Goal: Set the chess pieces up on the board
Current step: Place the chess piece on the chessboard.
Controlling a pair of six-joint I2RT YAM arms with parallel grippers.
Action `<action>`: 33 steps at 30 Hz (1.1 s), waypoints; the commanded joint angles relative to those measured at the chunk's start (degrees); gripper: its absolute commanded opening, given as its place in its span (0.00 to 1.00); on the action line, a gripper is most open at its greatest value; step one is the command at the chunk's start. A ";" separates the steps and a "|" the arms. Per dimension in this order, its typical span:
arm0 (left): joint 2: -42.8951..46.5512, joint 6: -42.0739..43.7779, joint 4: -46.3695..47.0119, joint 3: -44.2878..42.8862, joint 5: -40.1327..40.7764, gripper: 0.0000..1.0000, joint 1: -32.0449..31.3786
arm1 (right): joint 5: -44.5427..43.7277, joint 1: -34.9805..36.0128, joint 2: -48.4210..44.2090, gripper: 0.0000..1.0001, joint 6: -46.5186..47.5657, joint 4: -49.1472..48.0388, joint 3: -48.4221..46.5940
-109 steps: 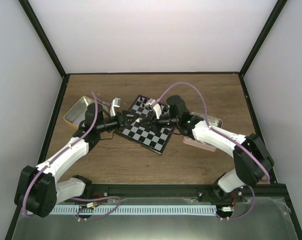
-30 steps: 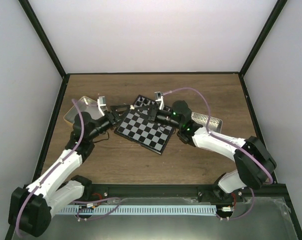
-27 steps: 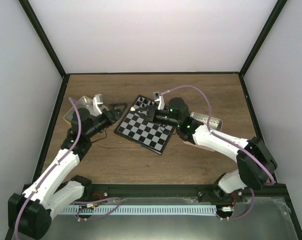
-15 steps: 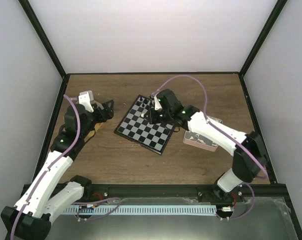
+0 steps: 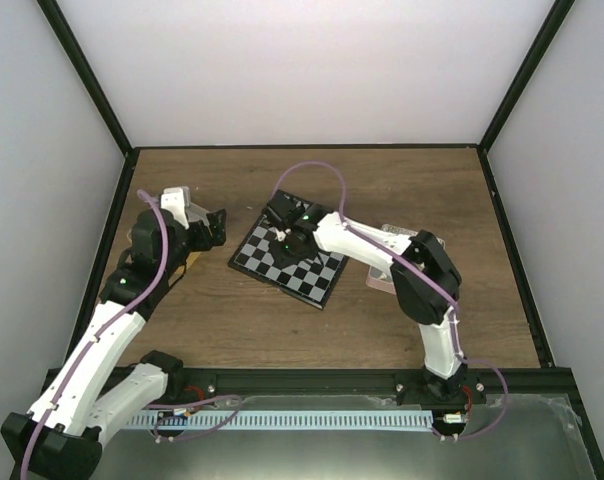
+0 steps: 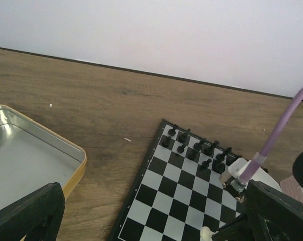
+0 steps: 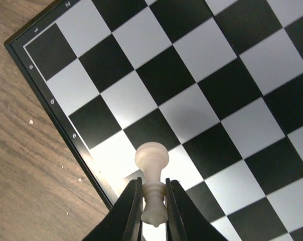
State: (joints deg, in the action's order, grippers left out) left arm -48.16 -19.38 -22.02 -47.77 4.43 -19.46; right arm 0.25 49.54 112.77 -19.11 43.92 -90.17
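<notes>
**A:** Wooden tabletop (image 5: pixel 382 190) under pale walls (image 5: pixel 302 70), chessboard (image 7: pixel 156 75) lying askew on it. Right gripper (image 7: pixel 152 191)?

**B:** Clamped on a cream queen (image 7: pixel 151 158) by the stem, base poking out beyond the jaws, above pale squares just inside the board's numbered rim. Cannot tell whether touching down.

**A:** Left gripper (image 6: pixel 154 206)?

**B:** Spread wide, holding nothing, between the yellow-sided tin (image 6: pixel 73 150) and the board.

**A:** Risks?

**B:** Probably tipping on release, given so narrow a base; possibly landing astride two squares. Also nudging the board on the way out and toppling the black pieces (image 6: pixel 196 148) ranked along the far edge.
</notes>
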 commanded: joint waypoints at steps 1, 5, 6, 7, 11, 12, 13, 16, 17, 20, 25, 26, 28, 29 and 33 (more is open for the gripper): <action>0.14 2.89 -0.60 -1.48 2.29 1.00 0.16 | -2.87 1.15 2.93 0.10 2.15 4.92 -6.88; 0.46 2.38 0.75 1.00 5.53 1.00 0.22 | -3.00 1.26 4.83 0.10 2.57 6.44 -8.86; 0.52 2.53 0.58 0.89 5.66 1.00 0.27 | -2.91 1.33 5.10 0.10 2.76 6.78 -9.19; 0.75 2.58 0.42 0.94 5.85 1.00 0.23 | -2.91 1.46 5.43 0.11 3.14 7.10 -9.41; 1.69 2.61 0.29 1.43 7.61 1.00 0.22 | -3.50 2.18 7.53 0.11 4.51 9.12 -11.14; 1.80 2.59 0.19 1.40 8.20 1.00 0.22 | -3.61 2.27 8.16 0.11 4.59 9.77 -11.71; 1.95 2.61 0.07 1.44 8.63 1.00 0.22 | -3.65 2.35 8.59 0.11 4.72 10.00 -12.11; 2.32 2.84 -0.03 1.74 8.73 1.00 0.22 | -3.21 2.36 9.45 0.11 4.96 9.97 -12.75; 2.47 2.85 -0.04 1.95 8.48 1.00 0.26 | -3.16 2.40 9.68 0.11 5.03 9.99 -12.94; 2.85 2.94 -0.03 2.31 8.41 1.00 0.29 | -3.51 2.43 10.69 0.11 4.99 10.79 -14.05; 3.20 3.11 0.03 2.47 8.16 1.00 0.23 | -3.49 2.49 11.53 0.20 4.71 11.32 -15.40; 3.28 3.07 0.11 2.47 7.87 1.00 0.22 | -3.50 2.49 11.55 0.23 4.70 11.33 -15.65; 3.42 2.42 0.33 2.21 6.66 1.00 0.22 | -3.19 2.49 11.73 0.28 4.61 11.17 -16.26; 3.38 2.07 0.58 2.11 5.78 1.00 0.26 | -3.04 2.47 11.69 0.29 4.54 11.06 -16.54; 3.22 0.89 1.53 1.55 2.37 1.00 0.23 | -2.93 2.45 10.87 0.30 3.75 9.83 -16.46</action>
State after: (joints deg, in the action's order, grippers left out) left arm -45.34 -17.67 -22.31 -45.80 10.11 -19.46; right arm -2.61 51.51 124.03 -14.61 54.28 -104.18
